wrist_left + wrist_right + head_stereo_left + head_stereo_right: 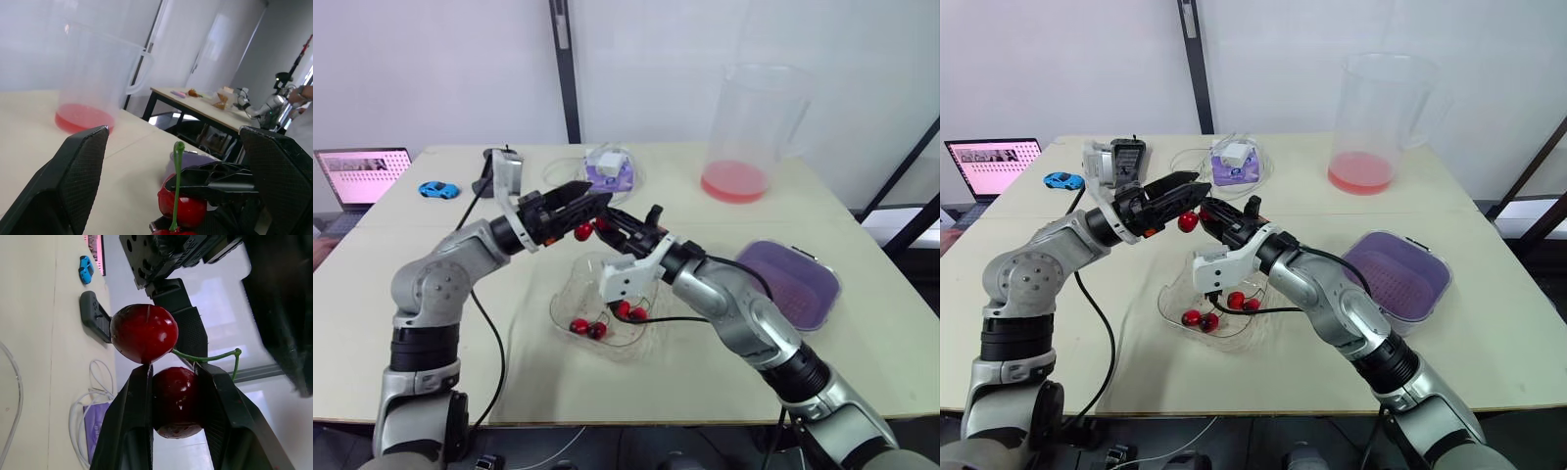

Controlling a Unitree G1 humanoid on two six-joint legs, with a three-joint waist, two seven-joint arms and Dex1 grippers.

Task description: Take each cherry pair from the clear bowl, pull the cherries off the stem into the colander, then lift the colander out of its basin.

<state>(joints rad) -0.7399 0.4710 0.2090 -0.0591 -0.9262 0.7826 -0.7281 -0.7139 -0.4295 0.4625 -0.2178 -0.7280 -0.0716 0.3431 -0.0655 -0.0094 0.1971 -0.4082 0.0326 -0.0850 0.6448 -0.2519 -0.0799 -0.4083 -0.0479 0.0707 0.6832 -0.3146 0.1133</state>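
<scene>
Toward the tabletop's (431, 382) front edge, a clear plastic bowl (563, 304) holds red cherries (587, 328). By the right edge, a purple perforated colander (793, 284) sits in its clear basin (834, 291). Above the bowl, the right gripper (172, 374) clamps 1 cherry of a green-stemmed red cherry pair (144, 333). The left gripper (173, 129) gapes wide around it. A tall clear jug (759, 127) stands at the far right corner.
</scene>
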